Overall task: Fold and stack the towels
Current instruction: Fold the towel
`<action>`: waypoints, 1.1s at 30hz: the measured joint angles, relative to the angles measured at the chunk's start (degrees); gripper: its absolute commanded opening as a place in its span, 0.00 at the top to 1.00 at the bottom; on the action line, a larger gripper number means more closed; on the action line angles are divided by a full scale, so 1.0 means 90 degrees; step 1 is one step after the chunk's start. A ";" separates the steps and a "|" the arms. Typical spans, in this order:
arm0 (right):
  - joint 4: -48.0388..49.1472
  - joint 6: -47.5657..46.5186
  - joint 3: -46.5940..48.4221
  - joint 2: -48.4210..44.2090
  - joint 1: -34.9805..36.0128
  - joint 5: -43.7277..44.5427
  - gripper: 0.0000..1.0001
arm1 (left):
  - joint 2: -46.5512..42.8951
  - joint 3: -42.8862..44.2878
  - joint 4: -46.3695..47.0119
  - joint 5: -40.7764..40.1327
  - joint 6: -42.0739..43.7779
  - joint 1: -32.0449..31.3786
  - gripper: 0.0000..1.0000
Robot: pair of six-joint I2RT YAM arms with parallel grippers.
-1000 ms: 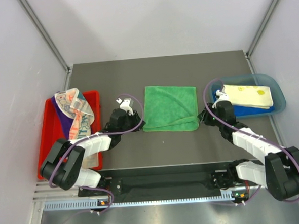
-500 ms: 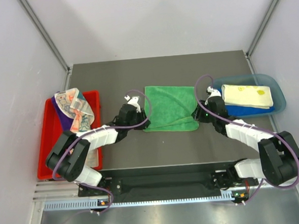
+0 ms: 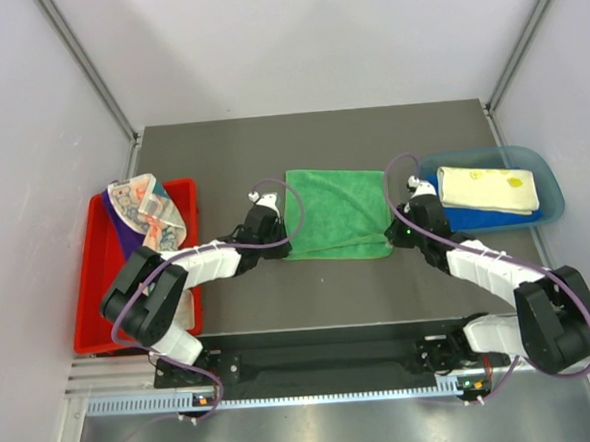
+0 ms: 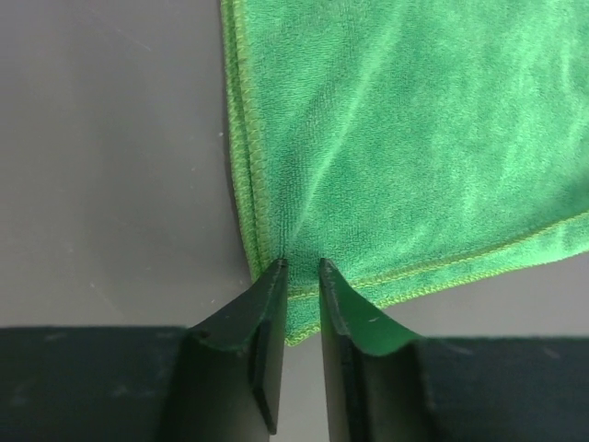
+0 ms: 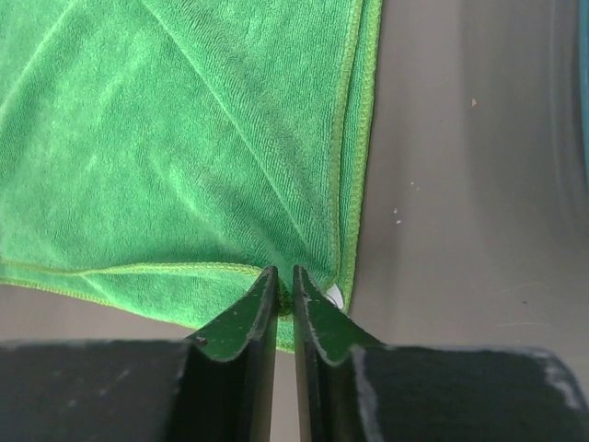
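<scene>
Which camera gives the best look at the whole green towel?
The top external view: the green towel shows almost whole, lying flat. Each wrist view shows only one near corner, close up.

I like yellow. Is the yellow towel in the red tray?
No, the yellow towel lies in the blue bin on the right.

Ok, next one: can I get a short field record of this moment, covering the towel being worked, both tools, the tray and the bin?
towel in work: green towel, flat on the table, layers doubled at its edges
left tool: closing on the green towel's near left corner
right tool: shut on its near right corner
red tray: crumpled purple towel and white printed towel
blue bin: folded pale yellow towel lying on a blue towel
stage: right corner pinched, left gripper still closing, next fold not yet made
</scene>
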 measured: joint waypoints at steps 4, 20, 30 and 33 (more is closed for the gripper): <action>-0.0136 -0.0044 -0.0097 -0.0221 0.0039 -0.0005 0.96 | 0.0002 0.0041 -0.0131 -0.0138 -0.0036 -0.0012 0.84; -0.0899 -0.0041 -0.0211 -0.0631 0.0420 -0.0010 0.70 | -0.0075 0.0219 -0.0782 -0.0461 -0.0007 -0.0019 1.00; -0.1263 0.0124 -0.0328 -0.0899 0.0510 0.0457 0.56 | -0.0534 0.0236 -0.1273 -0.0437 0.0066 -0.0019 0.75; -0.1275 0.0277 -0.0328 -0.0979 0.0510 0.0612 0.58 | -0.0631 0.0262 -0.1287 -0.0398 0.0046 -0.0017 0.73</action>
